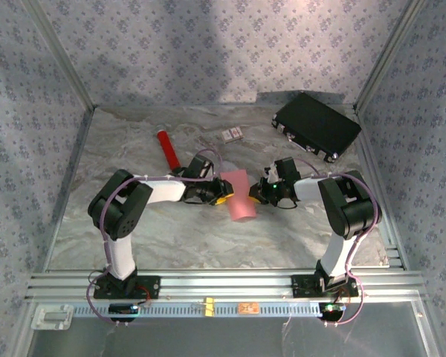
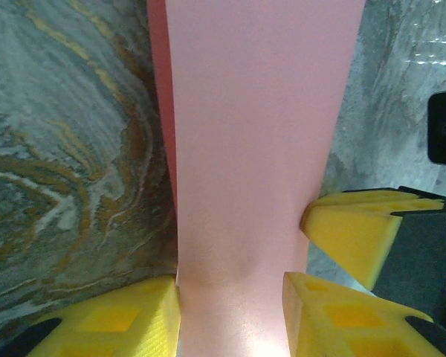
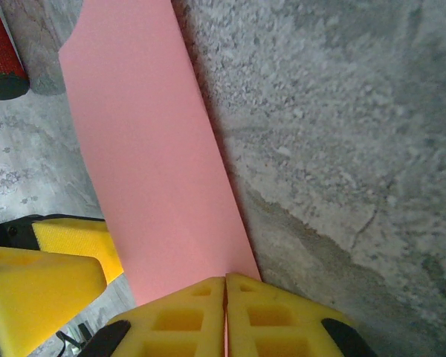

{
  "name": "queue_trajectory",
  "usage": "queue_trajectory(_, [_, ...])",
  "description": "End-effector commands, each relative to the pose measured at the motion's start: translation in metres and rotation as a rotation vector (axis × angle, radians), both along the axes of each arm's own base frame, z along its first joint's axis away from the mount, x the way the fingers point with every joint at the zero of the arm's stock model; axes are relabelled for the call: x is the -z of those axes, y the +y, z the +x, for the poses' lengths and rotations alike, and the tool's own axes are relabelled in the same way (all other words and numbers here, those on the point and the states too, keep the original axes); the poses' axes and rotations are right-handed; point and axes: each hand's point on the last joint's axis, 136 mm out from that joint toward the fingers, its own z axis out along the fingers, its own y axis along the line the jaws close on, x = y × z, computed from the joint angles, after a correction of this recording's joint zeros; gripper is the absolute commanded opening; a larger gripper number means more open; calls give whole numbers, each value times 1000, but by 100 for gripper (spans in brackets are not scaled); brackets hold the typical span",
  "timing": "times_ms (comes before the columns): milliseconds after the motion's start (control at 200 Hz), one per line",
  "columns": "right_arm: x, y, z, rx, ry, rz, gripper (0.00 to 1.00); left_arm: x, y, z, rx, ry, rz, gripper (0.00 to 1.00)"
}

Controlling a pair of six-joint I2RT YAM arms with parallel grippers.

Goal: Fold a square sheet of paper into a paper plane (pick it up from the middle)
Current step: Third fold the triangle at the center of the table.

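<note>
The square sheet of paper (image 1: 239,198), thin and pink-red, sits in the middle of the grey marbled table (image 1: 171,238), right between your two grippers. From above it looks like a long shape, not a square. In the left wrist view (image 2: 245,149) a darker strip runs down its left edge, so it looks folded over there. Your left gripper (image 1: 218,194) comes at the paper from the left. Its yellow fingers (image 2: 111,320) stand apart with the paper running through the gap. Each finger presses on one side of the paper, and the paper gets narrower there, so it is squeezed between them. Your right gripper (image 1: 259,193) comes at the paper from the right. In the right wrist view its two yellow fingers (image 3: 186,312) are tight together and pinch the near edge of the paper (image 3: 149,163). A dark shadow runs along the paper's right edge in that view. Behind your left arm lies a textured red tube with a dark end (image 1: 167,150). A small white-and-red card (image 1: 232,134) lies further back, well apart from the paper. A flat black case (image 1: 317,128) sits in the far right corner.
</note>
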Motion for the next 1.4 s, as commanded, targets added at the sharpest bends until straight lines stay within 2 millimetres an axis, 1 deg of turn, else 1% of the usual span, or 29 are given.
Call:
queue_trajectory(0, [32, -19, -26, 39, 130, -100, 10, 1, -3, -2, 3, 8, -24, 40])
queue_trajectory(200, [31, -19, -26, 40, 127, -100, 10, -5, 2, 3, -26, -24, -36, 43])
queue_trajectory(360, [31, -19, -25, 41, 126, -97, 10, -13, 5, 15, -57, -65, -85, 44])
queue_trajectory(450, [30, -19, -24, 40, 123, -95, 10, -17, 5, 22, -65, -83, -104, 45])
queue_trajectory(560, [29, -19, -23, 40, 122, -94, 10, -19, 1, 24, -56, -83, -121, 45])
queue_trajectory(1009, [29, -19, -23, 44, 122, -94, 10, -15, 0, 15, -47, -44, -146, 44])
queue_trajectory(1394, [26, -18, -21, 44, 116, -91, 11, 0, 5, 13, -15, -29, -53, 41])
